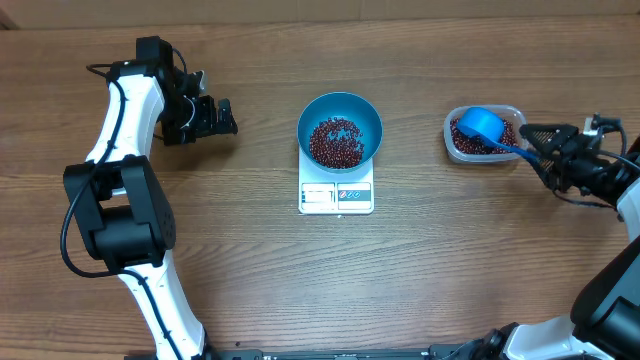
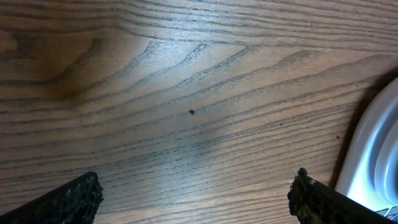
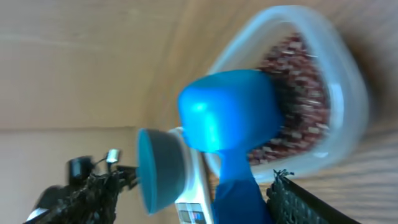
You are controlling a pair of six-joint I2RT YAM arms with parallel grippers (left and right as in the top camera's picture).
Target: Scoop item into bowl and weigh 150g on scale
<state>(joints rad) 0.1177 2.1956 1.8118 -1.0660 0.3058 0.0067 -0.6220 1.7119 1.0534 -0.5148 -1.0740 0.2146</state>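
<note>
Wood-grain table (image 1: 320, 290) seen from above, with two robot arms. At far left, the left gripper (image 1: 228, 116) hovers over bare wood, well apart from everything else. Its fingers (image 2: 81, 196) stand wide open with nothing between them.

In the centre, the blue bowl (image 1: 372, 120) sits on the white scale (image 1: 335, 195) and overhangs its far edge. A shallow heap of red-brown beans (image 1: 335, 142) covers the bowl's bottom. The scale's display faces the near edge but is too small to read.

To the right, a clear plastic tub (image 1: 452, 140) holds more beans. A blue scoop (image 1: 482, 123) sits cup-down over the tub. Its handle runs right into the right gripper (image 1: 535, 142). The wrist view is blurred, but the fingers merely flank the handle and do not clamp it yet.

Risks, as I judge them: a loose hold could let the scoop tip and scatter beans across the table between tub and bowl. A full scoop could overshoot the target weight. A knock on the overhanging bowl could shift it and upset the reading.
</note>
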